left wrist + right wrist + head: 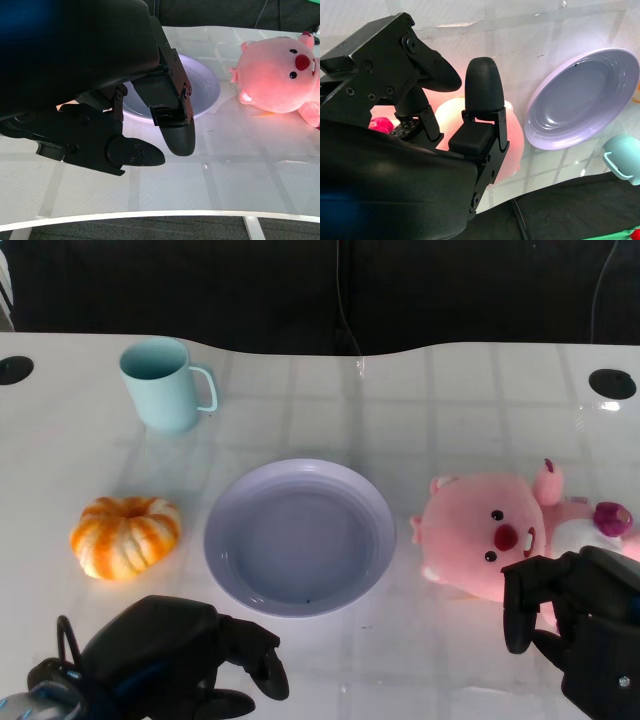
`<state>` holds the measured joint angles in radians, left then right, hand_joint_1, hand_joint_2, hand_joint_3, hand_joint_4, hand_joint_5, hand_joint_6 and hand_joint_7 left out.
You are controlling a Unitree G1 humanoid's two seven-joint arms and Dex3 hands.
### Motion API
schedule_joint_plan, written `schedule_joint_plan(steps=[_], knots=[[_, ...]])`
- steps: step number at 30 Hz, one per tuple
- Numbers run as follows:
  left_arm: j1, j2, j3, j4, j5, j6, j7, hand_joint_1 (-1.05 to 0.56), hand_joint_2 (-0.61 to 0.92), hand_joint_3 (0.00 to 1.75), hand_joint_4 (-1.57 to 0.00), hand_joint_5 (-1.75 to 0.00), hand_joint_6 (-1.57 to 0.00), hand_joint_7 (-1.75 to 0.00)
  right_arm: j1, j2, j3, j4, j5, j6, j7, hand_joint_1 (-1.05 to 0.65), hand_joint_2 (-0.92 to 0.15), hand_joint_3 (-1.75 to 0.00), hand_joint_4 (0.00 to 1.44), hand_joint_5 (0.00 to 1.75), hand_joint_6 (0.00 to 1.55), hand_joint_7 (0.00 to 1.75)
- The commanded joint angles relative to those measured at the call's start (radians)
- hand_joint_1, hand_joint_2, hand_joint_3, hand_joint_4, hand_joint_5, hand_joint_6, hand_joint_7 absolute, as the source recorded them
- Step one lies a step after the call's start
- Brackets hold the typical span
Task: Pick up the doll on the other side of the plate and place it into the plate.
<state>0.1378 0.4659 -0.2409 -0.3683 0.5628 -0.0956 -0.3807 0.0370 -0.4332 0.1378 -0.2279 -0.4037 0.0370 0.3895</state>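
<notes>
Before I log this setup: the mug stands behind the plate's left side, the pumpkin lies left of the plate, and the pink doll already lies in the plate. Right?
Not quite. The head view shows the plate empty; the pink doll lies on the table to its right. The mug and pumpkin are as you said.

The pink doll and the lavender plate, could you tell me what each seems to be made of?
The pink doll looks like soft plush fabric: fuzzy matte surface, rounded stuffed shape, stitched-looking face. The lavender plate looks like hard smooth plastic, possibly melamine or glazed ceramic: even colour, soft sheen on its rim.
</notes>
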Motion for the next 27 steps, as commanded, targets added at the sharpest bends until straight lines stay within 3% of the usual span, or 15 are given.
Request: schedule_joint_plan(steps=[1, 23, 27], knots=[[-0.005, 0.014, 0.005, -0.003, -0.003, 0.002, -0.008, -0.22, 0.92, 0.25, -0.72, -1.35, -0.89, -0.57, -0.01, -0.021, -0.005, -0.001, 0.003, 0.002, 0.003, -0.09, -0.41, -1.29, 0.82, 1.73, 0.82, 1.39], [-0.005, 0.014, 0.002, -0.009, 0.0, 0.014, -0.014, -0.23, 0.92, 0.26, -0.72, -1.33, -0.9, -0.58, -0.01, -0.017, -0.006, 0.022, 0.012, -0.034, -0.014, -0.08, -0.4, -1.28, 0.82, 1.71, 0.83, 1.36], [-0.004, 0.015, 0.003, -0.014, -0.001, 0.021, -0.02, -0.23, 0.92, 0.26, -0.71, -1.32, -0.88, -0.58, -0.006, -0.009, -0.01, 0.008, -0.001, -0.014, -0.026, -0.07, -0.41, -1.26, 0.83, 1.67, 0.83, 1.29]])
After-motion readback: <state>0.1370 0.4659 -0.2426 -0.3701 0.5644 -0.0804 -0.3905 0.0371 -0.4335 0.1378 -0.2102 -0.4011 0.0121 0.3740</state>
